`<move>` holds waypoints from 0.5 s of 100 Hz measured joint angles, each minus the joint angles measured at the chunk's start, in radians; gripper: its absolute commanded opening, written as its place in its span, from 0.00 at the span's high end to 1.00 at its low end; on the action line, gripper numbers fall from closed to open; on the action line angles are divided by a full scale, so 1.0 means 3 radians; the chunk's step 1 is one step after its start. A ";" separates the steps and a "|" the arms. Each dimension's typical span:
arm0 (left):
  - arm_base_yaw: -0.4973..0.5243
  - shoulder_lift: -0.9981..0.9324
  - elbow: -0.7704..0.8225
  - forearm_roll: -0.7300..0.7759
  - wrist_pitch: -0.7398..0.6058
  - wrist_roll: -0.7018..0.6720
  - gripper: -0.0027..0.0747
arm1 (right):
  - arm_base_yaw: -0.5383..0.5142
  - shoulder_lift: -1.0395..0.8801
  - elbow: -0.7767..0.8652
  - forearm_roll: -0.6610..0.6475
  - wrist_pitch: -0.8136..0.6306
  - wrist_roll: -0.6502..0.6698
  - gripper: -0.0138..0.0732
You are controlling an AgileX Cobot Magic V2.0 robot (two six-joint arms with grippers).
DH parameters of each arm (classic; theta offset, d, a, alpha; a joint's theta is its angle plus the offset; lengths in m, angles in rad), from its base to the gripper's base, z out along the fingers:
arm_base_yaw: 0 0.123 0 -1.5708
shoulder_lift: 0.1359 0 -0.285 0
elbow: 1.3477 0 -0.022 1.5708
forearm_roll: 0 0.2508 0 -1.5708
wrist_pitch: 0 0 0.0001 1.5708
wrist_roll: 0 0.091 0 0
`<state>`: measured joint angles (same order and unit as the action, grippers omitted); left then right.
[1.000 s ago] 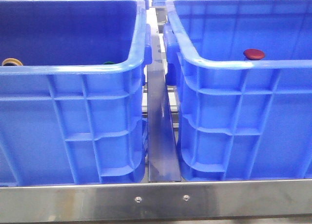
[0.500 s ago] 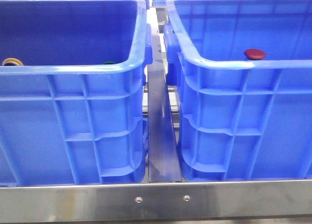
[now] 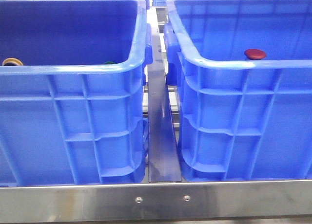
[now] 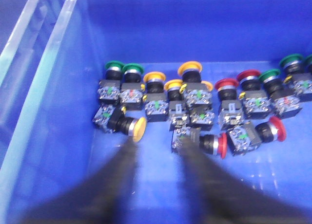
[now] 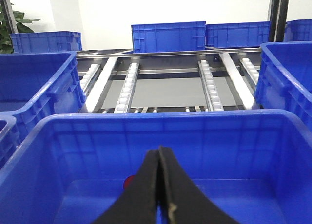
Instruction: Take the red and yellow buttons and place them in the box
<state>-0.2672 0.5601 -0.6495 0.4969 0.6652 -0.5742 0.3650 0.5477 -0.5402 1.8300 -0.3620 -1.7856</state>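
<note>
My left gripper [image 4: 160, 145] is open high above the left blue crate [image 3: 73, 70]. Its fingers are blurred. From above, one fingertip lines up in the view with a yellow button [image 4: 139, 129] lying on its side. The other lines up with the switch body of a red button [image 4: 222, 144] lying on its side. Several more red, yellow and green buttons stand in a row behind them. My right gripper [image 5: 160, 151] is shut and empty above the right blue box [image 5: 161, 118]. A red button [image 5: 128, 181] lies in that box, and it also shows in the front view [image 3: 255, 54].
In the front view a yellow cap [image 3: 12, 62] and a green cap [image 3: 108, 63] peek over the left crate's near rim. A metal rail [image 3: 161, 136] runs between the two crates. More blue crates [image 5: 168, 36] and roller tracks [image 5: 127, 85] lie beyond. Neither arm shows in the front view.
The red cap in the right box has stayed in the same place in the front view. Nothing else there has moved.
</note>
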 measured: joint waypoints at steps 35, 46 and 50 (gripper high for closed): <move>0.0000 0.0373 -0.0116 -0.0159 -0.0053 0.0048 0.14 | 0.0000 0.0000 0.0000 0.0000 0.0000 0.0000 0.95; 0.0000 0.0715 -0.0322 -0.0291 -0.0067 0.0119 0.14 | 0.0000 0.0000 0.0000 0.0000 0.0006 -0.0007 0.95; 0.0000 0.0861 -0.0420 -0.0307 -0.0067 0.0126 0.14 | 0.0000 0.0000 0.0000 0.0000 0.0006 -0.0007 0.95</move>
<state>-0.2672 0.8185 -0.7755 0.4049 0.6452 -0.5365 0.3650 0.5477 -0.5402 1.8300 -0.3601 -1.7878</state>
